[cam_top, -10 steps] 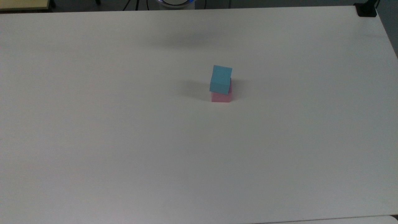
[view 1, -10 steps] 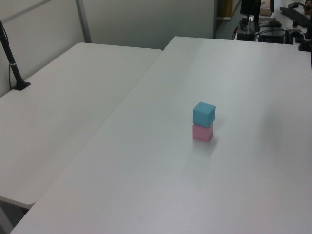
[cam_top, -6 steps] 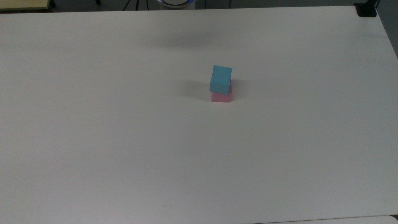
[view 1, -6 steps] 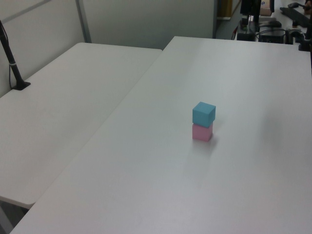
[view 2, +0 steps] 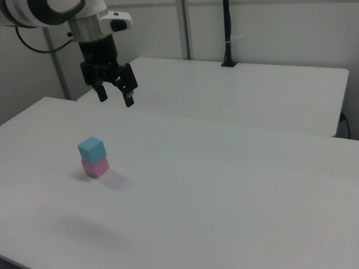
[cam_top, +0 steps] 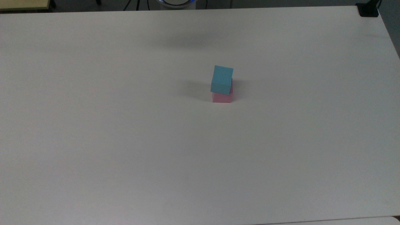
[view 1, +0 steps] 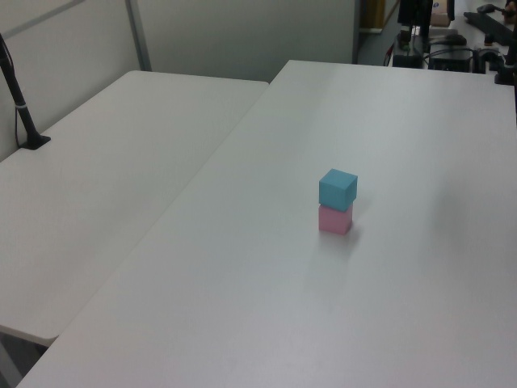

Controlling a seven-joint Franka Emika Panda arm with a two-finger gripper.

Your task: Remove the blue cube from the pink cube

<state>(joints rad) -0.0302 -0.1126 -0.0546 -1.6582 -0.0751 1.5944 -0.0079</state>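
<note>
The blue cube sits on top of the pink cube, turned slightly off square, near the middle of the white table. In the right view my gripper hangs open in the air, well above the table and up and to the right of the stack, with nothing between its fingers. It touches neither cube.
A second white table adjoins this one, with a black pole clamped at its far edge. Cables and equipment stand beyond the table at the left view's top right.
</note>
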